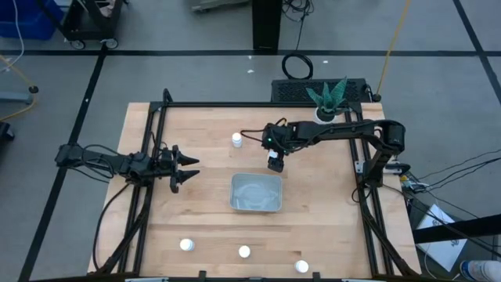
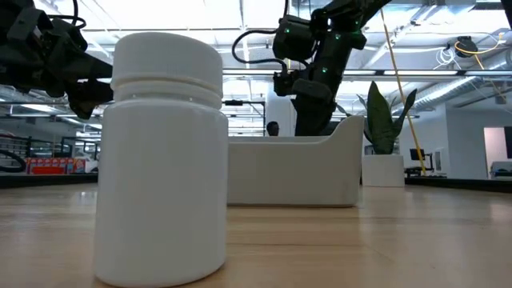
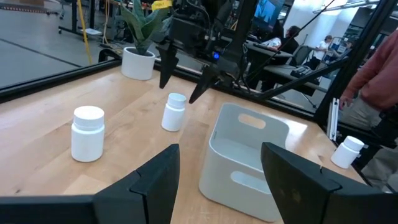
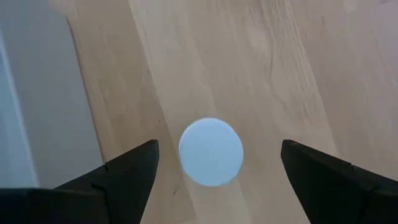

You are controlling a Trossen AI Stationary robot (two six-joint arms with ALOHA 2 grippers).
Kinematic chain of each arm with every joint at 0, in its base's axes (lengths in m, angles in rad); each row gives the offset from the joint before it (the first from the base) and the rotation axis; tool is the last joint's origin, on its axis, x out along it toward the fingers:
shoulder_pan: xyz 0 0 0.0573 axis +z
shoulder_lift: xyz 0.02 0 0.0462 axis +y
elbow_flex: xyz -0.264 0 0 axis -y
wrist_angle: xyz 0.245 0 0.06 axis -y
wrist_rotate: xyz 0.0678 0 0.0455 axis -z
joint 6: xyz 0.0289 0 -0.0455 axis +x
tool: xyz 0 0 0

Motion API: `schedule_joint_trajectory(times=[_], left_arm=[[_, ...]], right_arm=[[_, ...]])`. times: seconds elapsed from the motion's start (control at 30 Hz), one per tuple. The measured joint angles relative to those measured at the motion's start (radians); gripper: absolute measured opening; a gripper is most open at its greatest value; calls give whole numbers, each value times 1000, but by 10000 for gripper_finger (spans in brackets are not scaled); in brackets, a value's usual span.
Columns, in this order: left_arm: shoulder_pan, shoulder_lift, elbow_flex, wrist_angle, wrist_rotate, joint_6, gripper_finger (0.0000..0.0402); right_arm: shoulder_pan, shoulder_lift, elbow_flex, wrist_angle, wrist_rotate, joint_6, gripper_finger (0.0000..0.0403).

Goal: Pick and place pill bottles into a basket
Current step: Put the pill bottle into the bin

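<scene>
Overhead looks straight down, low sits level at tabletop — both share the basket point(image 1: 256, 193).

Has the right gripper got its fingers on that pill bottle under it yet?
Apart. In the right wrist view the right gripper is open, and bare wood shows between each finger and the pill bottle centred between them.
</scene>
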Motion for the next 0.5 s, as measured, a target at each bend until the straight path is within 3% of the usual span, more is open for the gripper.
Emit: schedule_joint_trajectory(times=[0.5], left_arm=[[0, 0, 0, -1, -1, 4, 232]], right_arm=[[-3, 0, -83, 137, 21, -22, 331]])
